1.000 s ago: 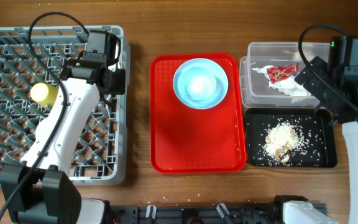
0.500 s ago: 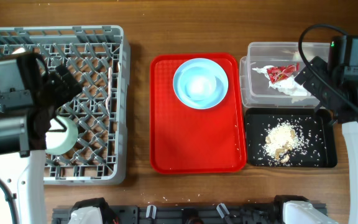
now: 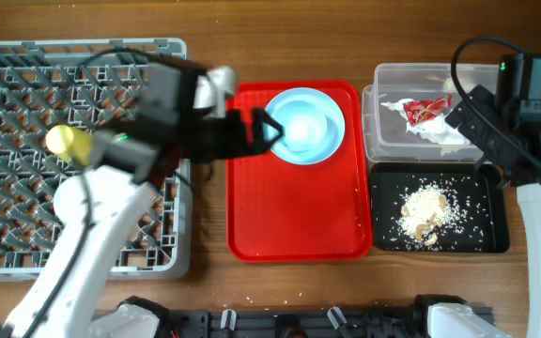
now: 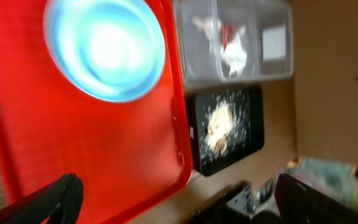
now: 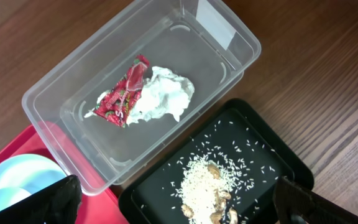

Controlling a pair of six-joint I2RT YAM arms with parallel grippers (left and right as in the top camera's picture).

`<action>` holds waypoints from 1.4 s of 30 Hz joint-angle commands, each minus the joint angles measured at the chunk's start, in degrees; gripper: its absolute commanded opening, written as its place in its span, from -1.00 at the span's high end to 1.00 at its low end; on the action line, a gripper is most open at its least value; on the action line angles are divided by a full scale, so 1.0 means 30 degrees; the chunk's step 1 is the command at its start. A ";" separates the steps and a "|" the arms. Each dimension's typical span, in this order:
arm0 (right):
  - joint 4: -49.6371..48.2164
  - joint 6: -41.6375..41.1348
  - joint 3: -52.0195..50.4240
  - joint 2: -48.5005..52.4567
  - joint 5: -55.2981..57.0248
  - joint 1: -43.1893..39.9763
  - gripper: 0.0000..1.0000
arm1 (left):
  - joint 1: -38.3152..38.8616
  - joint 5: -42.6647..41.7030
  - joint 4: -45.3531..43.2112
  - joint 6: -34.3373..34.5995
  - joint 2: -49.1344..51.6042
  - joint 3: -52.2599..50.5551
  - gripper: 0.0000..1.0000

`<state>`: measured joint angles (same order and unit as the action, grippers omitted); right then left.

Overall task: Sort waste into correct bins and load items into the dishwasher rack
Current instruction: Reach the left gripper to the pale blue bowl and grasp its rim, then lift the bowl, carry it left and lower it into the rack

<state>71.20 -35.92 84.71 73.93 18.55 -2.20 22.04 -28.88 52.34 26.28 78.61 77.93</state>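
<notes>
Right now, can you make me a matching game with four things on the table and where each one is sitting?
Things:
1. yellow cup
2. light-blue plate
3. red wrapper
4. rice crumbs

Places:
A. in the clear tub
B. in the black tray
C. in the grey rack
D. on the red tray

Pairs: 1-C, 2-D, 3-A, 4-B

We see the red wrapper and white napkin touching inside the clear tub (rice crumbs on the black tray).
</notes>
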 commanded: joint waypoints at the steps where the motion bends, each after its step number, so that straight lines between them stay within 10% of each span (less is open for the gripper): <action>1: -0.0015 -0.0029 0.0080 0.0080 0.0503 -0.0058 -0.99 | 0.2317 0.0015 -0.2499 -0.0029 0.1894 -0.0124 -1.00; 11: -0.0015 -0.0029 0.0080 0.0080 0.0503 -0.0058 -1.00 | 0.7694 1.2947 -0.9865 -0.4772 1.0397 -0.0124 -0.50; 22: -0.0015 -0.0036 0.0080 0.0080 0.0503 -0.0058 -0.99 | 0.7235 1.3005 -1.1963 -0.4626 1.2954 -0.0124 -0.17; 27: -0.0015 -0.0036 0.0080 0.0080 0.0503 -0.0058 -0.99 | 0.7184 1.3005 -1.1883 -0.4626 1.2932 -0.0117 0.92; 37: -0.0007 -0.0036 0.0080 0.0080 0.0503 -0.0058 -1.00 | 0.4779 1.2539 -1.0746 -0.0998 0.4087 -0.0117 0.92; 42: -0.0015 -0.0029 0.0080 0.0080 0.0503 -0.0058 -0.99 | -0.3344 0.2113 -0.8007 0.2550 0.1479 -0.0117 0.92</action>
<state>71.18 -35.94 84.71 73.93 18.55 -2.20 24.56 -1.02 25.69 26.04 83.20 77.47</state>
